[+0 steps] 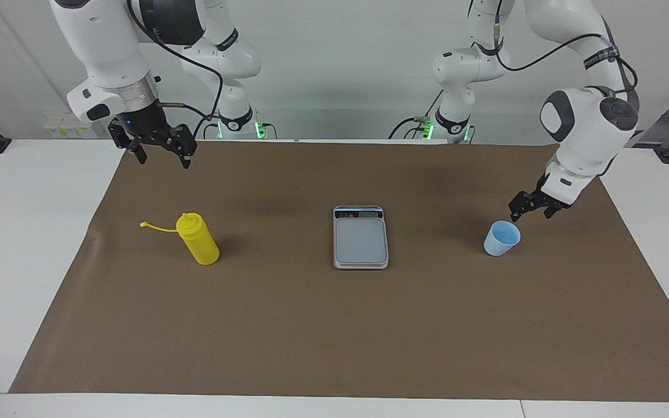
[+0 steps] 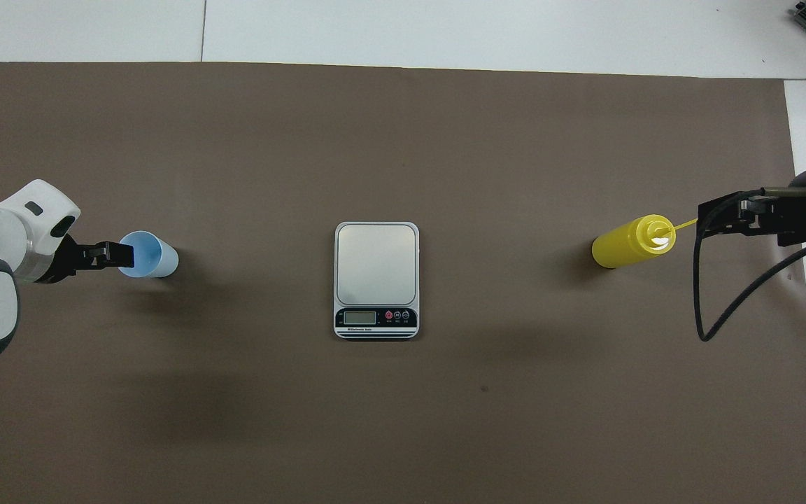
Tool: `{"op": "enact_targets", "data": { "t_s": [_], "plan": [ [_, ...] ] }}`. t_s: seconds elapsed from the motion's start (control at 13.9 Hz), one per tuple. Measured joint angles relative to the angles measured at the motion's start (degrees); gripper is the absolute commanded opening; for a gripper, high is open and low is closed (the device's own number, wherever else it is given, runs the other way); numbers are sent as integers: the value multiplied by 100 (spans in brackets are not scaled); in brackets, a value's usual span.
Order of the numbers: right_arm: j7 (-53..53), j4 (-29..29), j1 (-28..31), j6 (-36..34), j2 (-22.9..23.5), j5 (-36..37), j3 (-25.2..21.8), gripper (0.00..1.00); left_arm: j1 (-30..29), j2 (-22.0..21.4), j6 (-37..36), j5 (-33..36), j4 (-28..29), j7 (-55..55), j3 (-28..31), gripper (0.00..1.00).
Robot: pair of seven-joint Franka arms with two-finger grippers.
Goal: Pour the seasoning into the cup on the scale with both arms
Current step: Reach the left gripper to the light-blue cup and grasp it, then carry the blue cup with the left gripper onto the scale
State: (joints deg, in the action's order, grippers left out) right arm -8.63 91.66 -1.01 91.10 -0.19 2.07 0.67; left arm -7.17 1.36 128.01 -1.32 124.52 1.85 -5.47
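**Reaching for the cup; nothing on the scale yet**

I am working the first step: getting the cup (image 1: 502,238) into the left gripper (image 1: 533,206) so it can go onto the scale (image 1: 360,237). The left gripper is hanging low at the cup's rim, on the side toward the left arm's end of the table, with its fingers spread and nothing between them. From the facing camera I am reading it as just beside the rim and a little above it, not yet around the cup (the overhead view makes it look as if the tips overlap the rim, which I am not trusting).

The cup is standing upright on the brown mat (image 1: 334,325), well apart from the scale, which is sitting in the middle with its plate bare. The seasoning (image 1: 197,238) is standing toward the right arm's end of the table, its cap strap trailing outward. The right gripper (image 1: 157,150) is waiting up in the air over the right arm's end of the mat, released and empty.

Next, I am judging, the left gripper needs to drop lower so its fingers straddle the cup wall, then close gently: the cup looks light and thin, so a nudge could tip or slide it.
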Motion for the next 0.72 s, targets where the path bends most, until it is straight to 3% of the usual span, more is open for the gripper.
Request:
{"op": "enact_targets", "data": {
  "t_s": [0.29, 0.36, 0.5, 0.58, 0.72],
  "plan": [
    [0, 0, 0, 0, 0, 0, 0, 100, 13, 347, 459, -19, 27, 159, -31, 100],
    [0, 0, 0, 0, 0, 0, 0, 100, 13, 438, 515, -19, 27, 174, -34, 80],
    [0, 0, 0, 0, 0, 0, 0, 100, 15, 506, 525, -20, 26, 187, -37, 7],
    [0, 0, 0, 0, 0, 0, 0, 100, 22, 506, 523, -20, 26, 189, -47, 0],
    [0, 0, 0, 0, 0, 0, 0, 100, 59, 506, 520, -21, 25, 201, -61, 0]
  ]
}}
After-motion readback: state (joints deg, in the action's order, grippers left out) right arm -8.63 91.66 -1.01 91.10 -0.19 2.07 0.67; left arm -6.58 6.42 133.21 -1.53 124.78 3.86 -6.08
